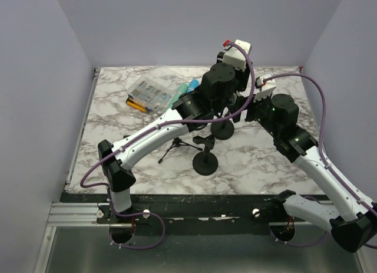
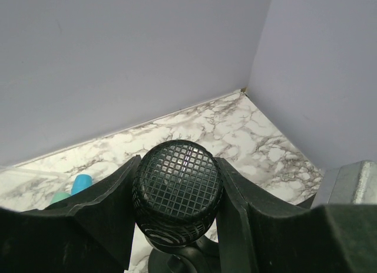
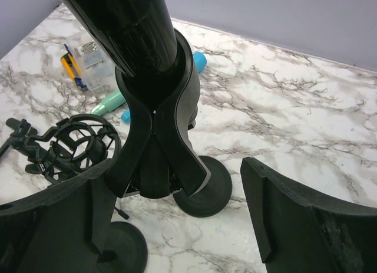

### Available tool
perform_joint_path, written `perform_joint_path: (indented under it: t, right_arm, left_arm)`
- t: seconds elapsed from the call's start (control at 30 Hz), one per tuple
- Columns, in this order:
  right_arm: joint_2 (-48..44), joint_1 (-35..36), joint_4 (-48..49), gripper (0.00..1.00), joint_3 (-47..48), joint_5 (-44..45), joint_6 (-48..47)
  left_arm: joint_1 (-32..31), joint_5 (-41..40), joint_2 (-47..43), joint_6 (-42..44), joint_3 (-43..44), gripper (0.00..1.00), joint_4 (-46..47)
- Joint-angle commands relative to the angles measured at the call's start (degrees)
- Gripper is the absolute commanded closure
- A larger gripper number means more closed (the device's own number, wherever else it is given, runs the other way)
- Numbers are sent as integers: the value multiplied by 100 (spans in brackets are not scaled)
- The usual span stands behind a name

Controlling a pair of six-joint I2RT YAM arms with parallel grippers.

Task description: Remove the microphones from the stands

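Note:
The black microphone shows its mesh head [image 2: 177, 187] between the fingers of my left gripper [image 2: 177, 193], which is shut on it. In the right wrist view its glossy body [image 3: 126, 25] sits tilted in the black clip [image 3: 159, 125] of the stand, whose round base [image 3: 203, 190] rests on the marble. My right gripper [image 3: 177, 220] is open, its fingers either side of the clip's lower end, not touching it. From above, both grippers meet over the stand base [image 1: 222, 130]; the microphone is hidden by the arms there.
A second stand with a clip [image 3: 73, 146] and round base [image 1: 205, 163] stands just in front. A small tripod [image 1: 177, 146] lies to its left. A clear parts box [image 1: 150, 93], a yellow tool [image 1: 135, 104] and teal and blue pens [image 1: 185, 87] lie at the back left.

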Motion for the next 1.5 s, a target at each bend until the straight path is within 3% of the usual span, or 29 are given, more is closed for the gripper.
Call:
perform_joint_path:
  t: [0.0,0.17,0.2,0.23,0.27,0.6,0.97,1.1,1.2,1.33,1.47]
  right_arm:
    - [113,-41,124,10,-4,-222,-212]
    - [331,-43,173,19,88,-326,-285]
    - [316,-40,258,31,38,-299,-288]
    - [293,-41,363,79,-25,-298,-286]
    - [280,-43,406,99,-69,-268,-287]
    - [323,-41,74,100,-81,288,-204]
    - [477,-45,-378,100,60,393,39]
    - [492,-41,-603,100,199,447,148]
    - [417,-41,-863,100,471,471,287]
    - [479,-42,-1429,99,1098,398,388]
    - [541,-32,-1832,100,1434,77,395]
  left_arm:
    - [-52,-5,-304,-97,2,100,401]
    - [-52,11,-293,-114,11,100,404]
    - [-52,11,-295,-121,11,100,403]
    - [-48,14,-281,-123,11,100,400]
    - [-52,19,-281,-123,16,100,397]
    - [-51,118,-381,202,366,100,343]
    - [-506,207,-1012,2311,1336,100,689]
    - [-560,187,-1334,2238,1762,100,168]
    - [-559,-58,-1980,2224,1060,100,446]
    - [-544,-529,-3142,2218,-611,100,1204]
    - [-501,-812,-4083,1725,-2077,100,1365]
